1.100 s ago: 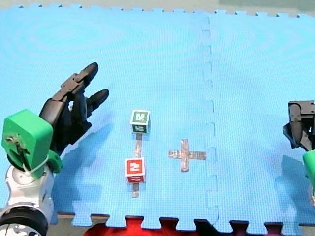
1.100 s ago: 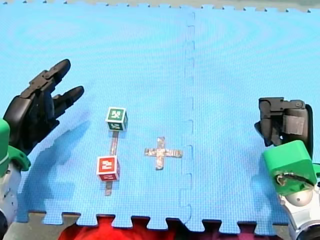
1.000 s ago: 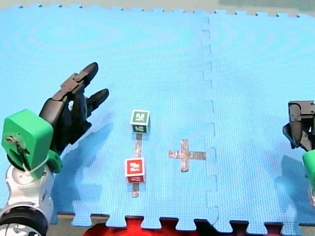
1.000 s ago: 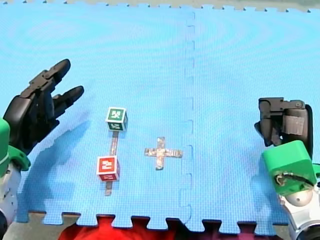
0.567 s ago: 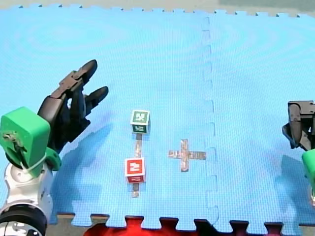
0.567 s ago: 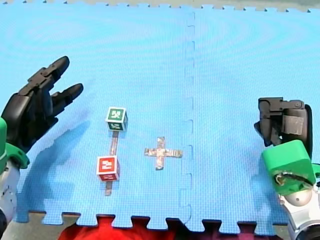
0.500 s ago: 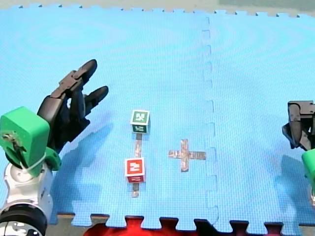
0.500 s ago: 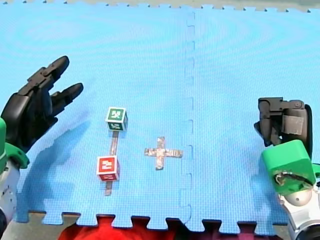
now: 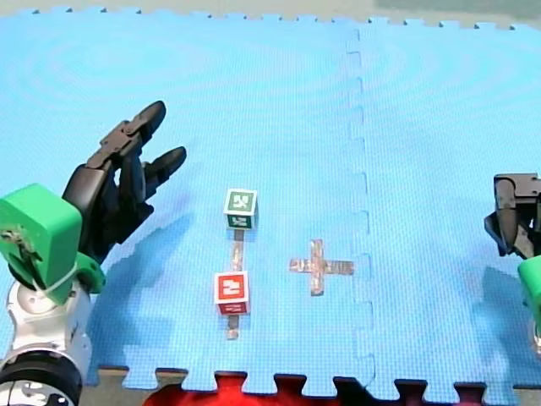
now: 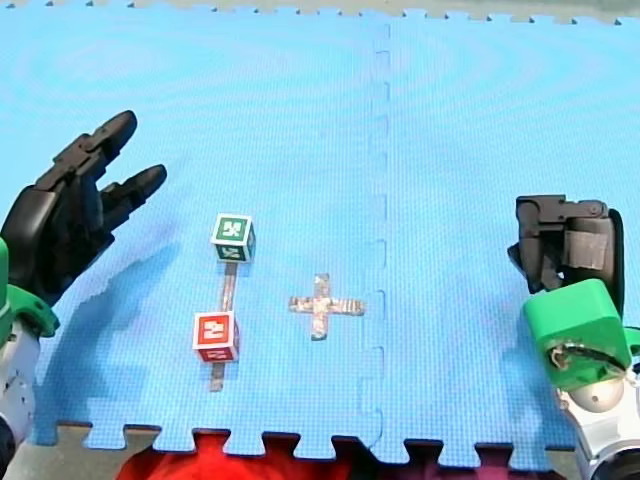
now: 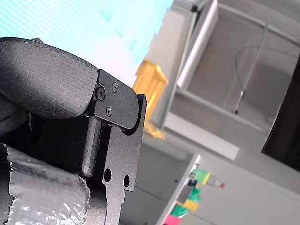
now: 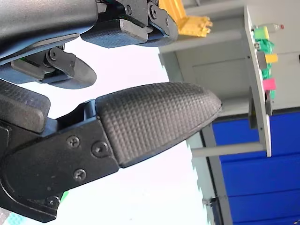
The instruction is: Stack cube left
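Mat (image 9: 279, 101): green cube (image 9: 240, 208), red cube (image 9: 231, 293), tape (image 9: 319, 266)

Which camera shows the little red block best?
The first head view: the red cube sits nearer its middle, top label and front face clear. The second head view shows it likewise, further left. The wrist views face fingers and the room.

No text can be read; the green cube (image 9: 240, 208) and red cube (image 9: 231, 293) bear white pattern markers.

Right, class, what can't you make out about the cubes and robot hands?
Green cube and red cube: marker patterns too small, head views.
Tape strip: partly hidden by the red cube.
Right robot hand, shut, far right: cut by first head view's edge.
Left robot hand, open, left of cubes: wrist view unmatched.
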### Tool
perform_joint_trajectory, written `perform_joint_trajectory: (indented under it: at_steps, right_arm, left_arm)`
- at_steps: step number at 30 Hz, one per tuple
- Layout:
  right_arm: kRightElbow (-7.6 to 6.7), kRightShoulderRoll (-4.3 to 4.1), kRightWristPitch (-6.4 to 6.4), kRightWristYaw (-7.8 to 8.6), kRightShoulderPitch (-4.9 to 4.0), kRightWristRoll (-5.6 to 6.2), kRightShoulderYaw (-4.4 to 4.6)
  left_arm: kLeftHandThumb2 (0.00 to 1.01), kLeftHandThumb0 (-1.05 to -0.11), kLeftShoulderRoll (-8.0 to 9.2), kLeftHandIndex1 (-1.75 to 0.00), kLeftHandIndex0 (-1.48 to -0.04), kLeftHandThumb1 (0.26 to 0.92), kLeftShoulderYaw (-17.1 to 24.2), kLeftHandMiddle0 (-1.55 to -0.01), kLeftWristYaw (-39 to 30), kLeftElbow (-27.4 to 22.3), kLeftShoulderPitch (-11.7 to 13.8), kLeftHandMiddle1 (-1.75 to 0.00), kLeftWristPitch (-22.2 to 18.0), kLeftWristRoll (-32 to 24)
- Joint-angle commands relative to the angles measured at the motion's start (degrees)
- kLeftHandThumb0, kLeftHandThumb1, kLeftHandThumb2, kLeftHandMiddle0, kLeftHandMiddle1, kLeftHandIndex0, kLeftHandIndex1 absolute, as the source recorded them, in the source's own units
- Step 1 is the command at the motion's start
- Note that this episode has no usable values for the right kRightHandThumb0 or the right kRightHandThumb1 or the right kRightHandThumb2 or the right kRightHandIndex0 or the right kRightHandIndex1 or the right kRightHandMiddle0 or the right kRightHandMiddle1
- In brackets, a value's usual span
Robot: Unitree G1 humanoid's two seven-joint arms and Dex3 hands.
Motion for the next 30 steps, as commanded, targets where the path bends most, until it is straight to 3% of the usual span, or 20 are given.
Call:
perform_joint_trajectory:
  at_steps: [1, 13, 16, 18, 19, 20, 21, 23, 25, 29, 30]
  right_arm:
    - [0.00, -0.28, -0.08, -0.15, -0.17, 0.22, -0.04]
    - [0.33, -0.21, -0.98, 0.16, -0.12, 0.43, -0.22]
    - [0.32, -0.21, -1.02, 0.20, -0.09, 0.47, -0.26]
    - [0.25, -0.21, -1.02, 0.13, -0.05, 0.41, -0.25]
    - [0.21, -0.21, -1.01, 0.10, -0.04, 0.38, -0.25]
    - [0.18, -0.21, -0.99, 0.07, -0.02, 0.35, -0.25]
    - [0.14, -0.19, -0.98, 0.01, 0.00, 0.30, -0.24]
    - [0.07, -0.18, -0.93, -0.12, 0.07, 0.18, -0.21]
    - [0.00, -0.19, -0.88, -0.22, 0.15, 0.09, -0.21]
    - [-0.24, -0.23, -0.47, -0.85, 0.40, -0.36, -0.10]
    - [-0.30, -0.24, -0.28, -1.06, 0.46, -0.48, -0.05]
  left_arm:
    - [0.74, -1.048, 0.07, 0.00, -0.31, 0.921, 0.1, -0.54, -0.1, -0.1, -0.2, 0.00, 0.2, -0.1]
    - [0.73, -1.048, -0.10, 0.00, -0.29, 0.921, 0.4, -0.56, 0.8, -0.3, -0.1, -0.01, 0.6, -0.3]
    - [0.74, -1.048, -0.06, 0.00, -0.30, 0.921, -0.1, -0.74, 2.9, -0.3, 0.0, -0.08, 0.1, 0.7]
    - [0.75, -1.048, 0.29, 0.00, -0.29, 0.921, -1.5, -1.04, 7.6, -0.2, 0.4, -0.20, -1.7, 3.6]
    - [0.76, -1.048, 0.61, 0.00, -0.28, 0.921, -2.9, -1.05, 11.7, -0.2, 0.7, -0.63, -3.4, 6.4]
    - [0.78, -1.048, 0.97, 0.00, -0.27, 0.921, -4.2, -0.95, 15.3, -0.2, 0.9, -1.17, -4.7, 8.9]
    - [0.79, -1.048, 1.42, -0.01, -0.27, 0.921, -5.5, -0.87, 18.9, -0.3, 1.1, -1.51, -5.8, 11.6]
    - [0.76, -1.048, 2.09, -0.04, -0.33, 0.921, -7.7, -0.83, 24.7, -0.4, 1.4, -1.68, -7.4, 16.1]
    - [0.62, -1.048, 2.33, -0.07, -0.44, 0.921, -8.7, -0.82, 27.7, -0.2, 1.5, -1.73, -8.1, 18.3]
    - [0.21, -1.048, 2.10, -0.08, -0.60, 0.917, -8.0, -0.81, 26.0, 1.0, 1.5, -1.75, -7.8, 17.1]
    - [0.15, -1.048, 2.02, -0.08, -0.63, 0.910, -7.6, -0.81, 25.0, 1.4, 1.5, -1.75, -7.8, 16.3]
